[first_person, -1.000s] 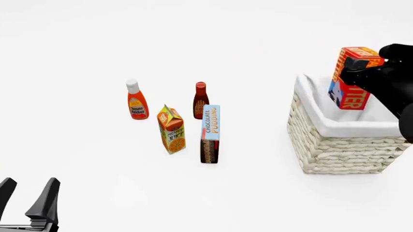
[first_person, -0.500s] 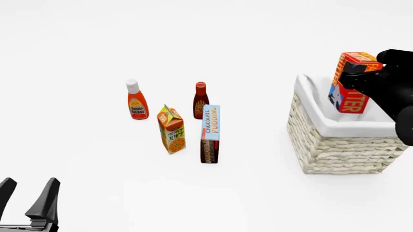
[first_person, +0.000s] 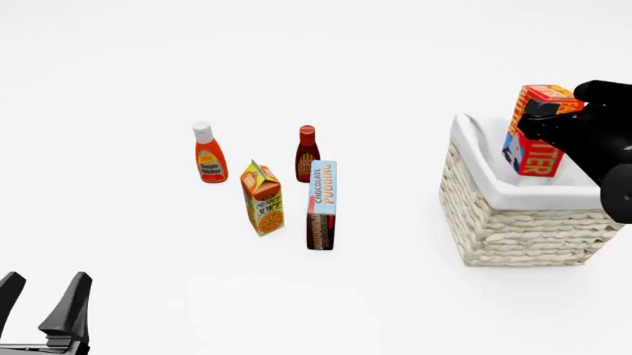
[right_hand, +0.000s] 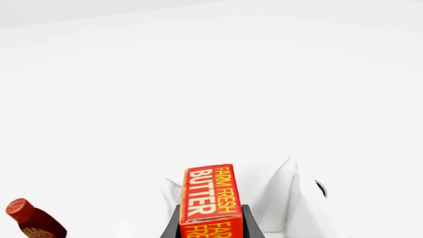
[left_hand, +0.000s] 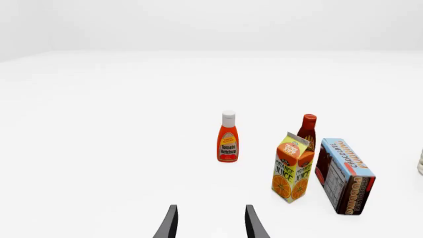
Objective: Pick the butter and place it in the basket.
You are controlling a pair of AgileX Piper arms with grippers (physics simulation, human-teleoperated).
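The butter (first_person: 533, 133), a red-and-orange carton, hangs upright over the basket (first_person: 513, 222), its lower end dipping just inside the cloth-lined rim. My right gripper (first_person: 545, 111) is shut on its upper part. In the right wrist view the butter (right_hand: 210, 198) fills the space between the black fingers, with the basket's white liner (right_hand: 278, 193) behind it. At the front left corner, far from the groceries, my left gripper (first_person: 41, 296) stands open and holds nothing; its fingertips (left_hand: 170, 223) show in the left wrist view.
An orange juice carton (first_person: 263, 198), a chocolate pudding box (first_person: 321, 205), a ketchup bottle (first_person: 209, 153) and a dark red sauce bottle (first_person: 307, 153) stand together mid-table, left of the basket. They also show in the left wrist view, the juice carton (left_hand: 291, 167) among them.
The right gripper has lowered the butter a little toward the basket and shifted it slightly left. The left arm has not moved.
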